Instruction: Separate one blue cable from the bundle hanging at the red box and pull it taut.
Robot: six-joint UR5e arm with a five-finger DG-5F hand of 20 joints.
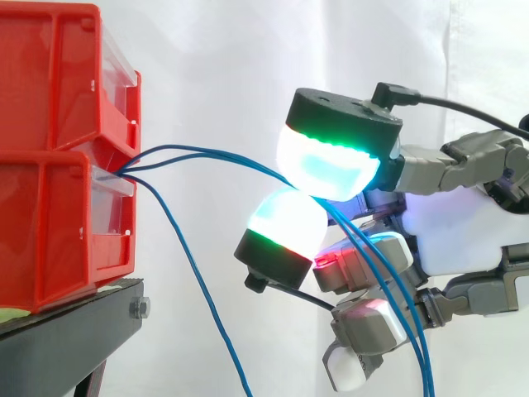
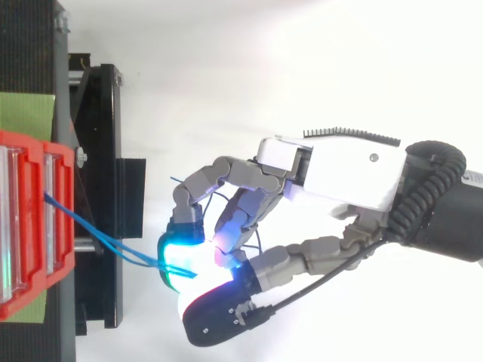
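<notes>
Stacked red plastic bins stand at the left end of the black metal stand. The thin blue sheathed cables issue from the seam between the 2 bins, at their front edge.

2 strands run out past the stand's edge to the robot hand, which is closed on them in a pinch between 2 glowing pads. 1 free strand hangs down beside the stand.

Judgement: the cables are light, limp and smooth-jacketed, so liable to slip under pull. The best hold is midway between bins and pads, where the strands run slightly apart.

Hidden: the anchorage inside the bins, and the lower ends, which are cut off below. The pinch appears to trap both strands, but the pads cover the contact.
</notes>
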